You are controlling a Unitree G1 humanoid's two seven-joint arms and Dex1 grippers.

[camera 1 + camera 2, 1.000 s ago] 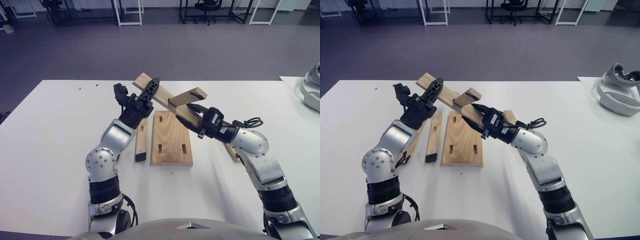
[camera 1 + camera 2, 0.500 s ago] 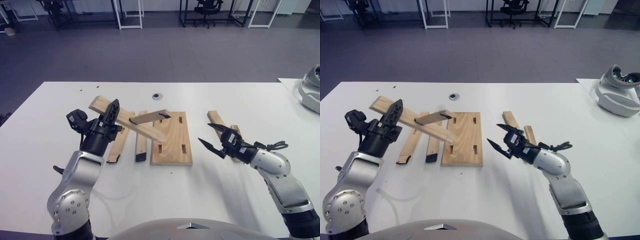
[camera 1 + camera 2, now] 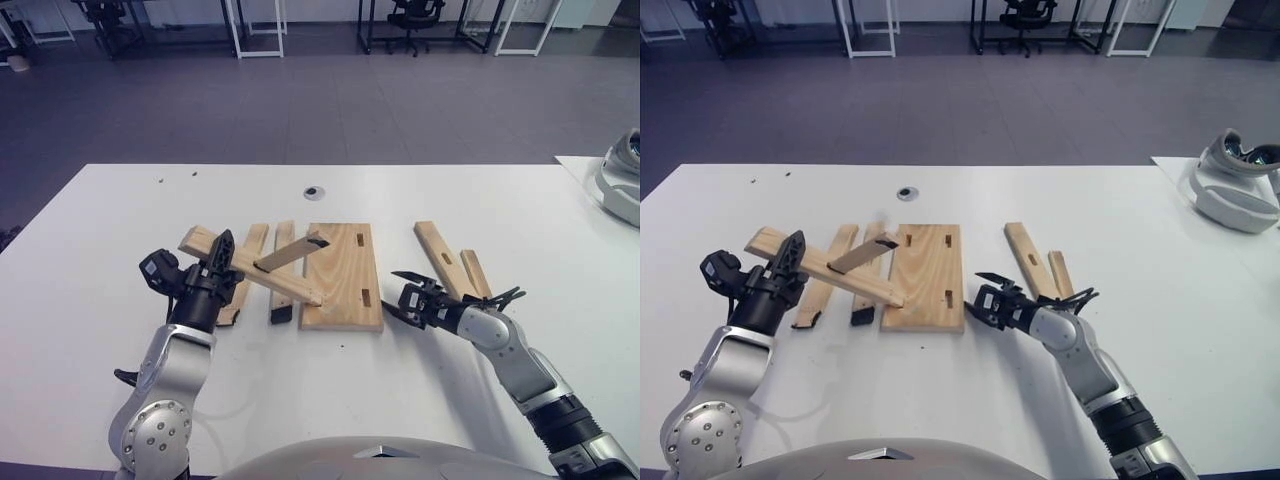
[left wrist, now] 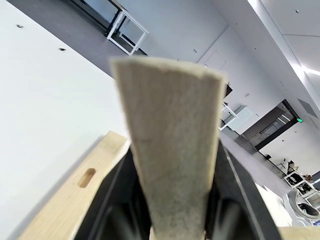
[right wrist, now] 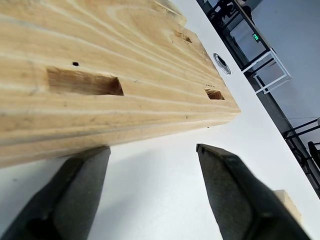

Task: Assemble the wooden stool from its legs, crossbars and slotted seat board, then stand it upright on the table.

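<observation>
**Bench.** White rectangular table [image 3: 90, 330]; all parts lie on or over it.

**Main part.** Pale flat wooden slotted seat board [image 3: 345, 268] lies flat at table centre, slots up. Its long axis runs away from the robot.

**Sub-assy.** Long pale wooden leg [image 3: 268, 277] has a shorter wooden crossbar [image 3: 292, 252] plugged in and angling up. It is held tilted off the table. The leg's free end sits over the board's near-left corner; contact can't be confirmed.

**Loose stock.** Left pair of wooden bars [image 3: 283, 292] lies just beside the board, parallel to it. Right pair of wooden bars [image 3: 437, 255] lies near the board's other side.

**Other.** White-grey headset [image 3: 622, 180] at the table's right end, well apart from the work.

**Grippers.**
- Left gripper [image 3: 221, 262] is clenched on the leg near its far end.
- Right gripper [image 3: 390, 297] has its fingers spread and empty, low over the table.

**Key relation.** The board lies just to the left of the right fingers, which point at its right long edge near the near slot. They are beside it, not around it. The right arm is nearer and the left is occupied, so any steadying or lifting of the board prob. falls to the right.

**Minor.** Small round grey grommet [image 3: 316, 191] is set in the table beyond the board.
</observation>
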